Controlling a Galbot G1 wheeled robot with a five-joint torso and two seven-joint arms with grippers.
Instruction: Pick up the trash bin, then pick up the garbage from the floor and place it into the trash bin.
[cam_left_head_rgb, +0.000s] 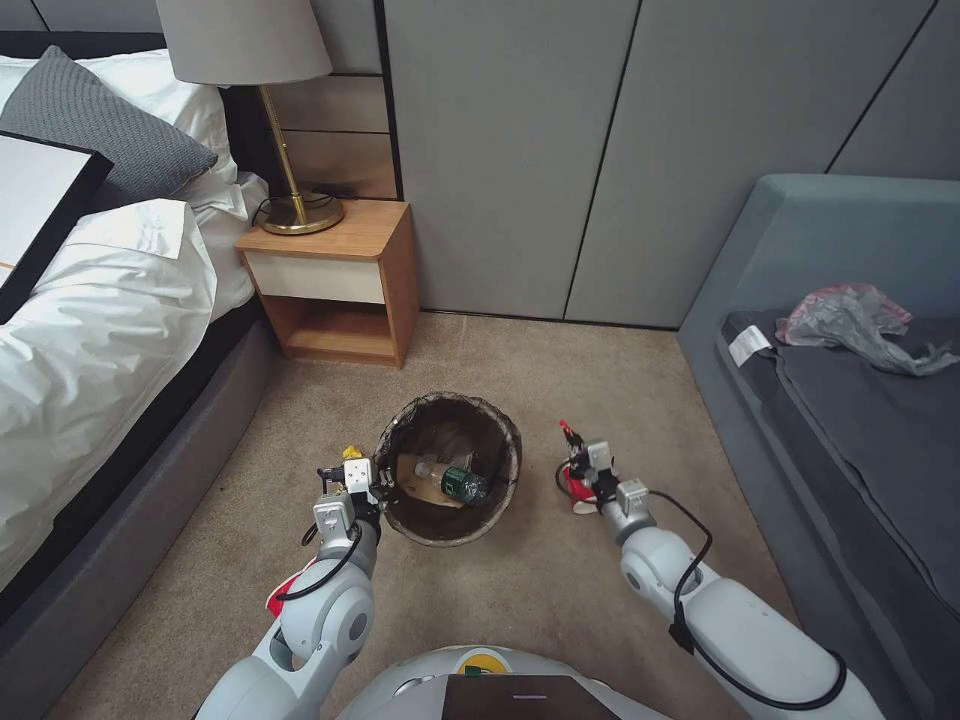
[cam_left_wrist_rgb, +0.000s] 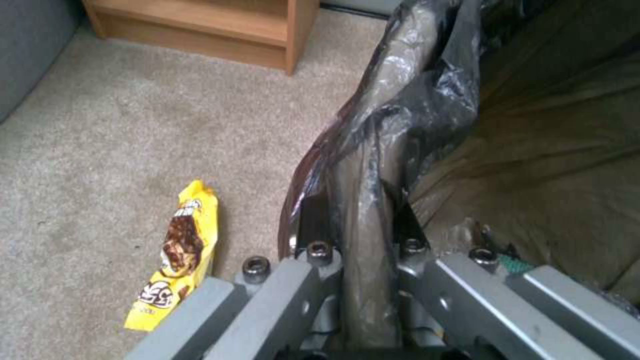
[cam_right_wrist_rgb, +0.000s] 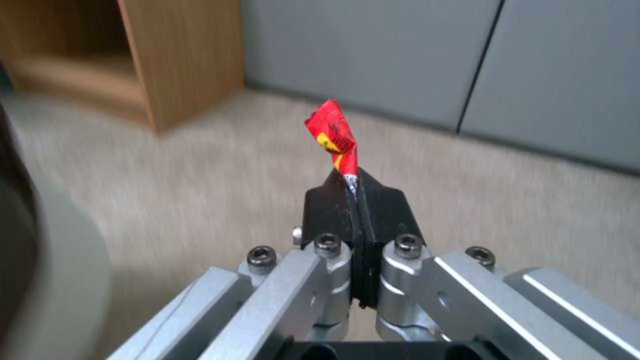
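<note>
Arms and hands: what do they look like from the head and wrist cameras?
Both arms are glossy white-and-silver rounded segments with black cables looping outside. The left hand and right hand have grey metal linkages with dark hex bolts; the right hand's fingertips are black wedges.

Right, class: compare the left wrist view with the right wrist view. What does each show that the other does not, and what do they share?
Left wrist view alone: the left gripper shut on the trash bin rim, clamping its dark liner bag, and a yellow snack wrapper lying on the carpet beside it.

Right wrist view alone: the right gripper shut on a red wrapper, held above the floor, with grey wall panels behind.

Both: the beige carpet and the wooden nightstand.
</note>
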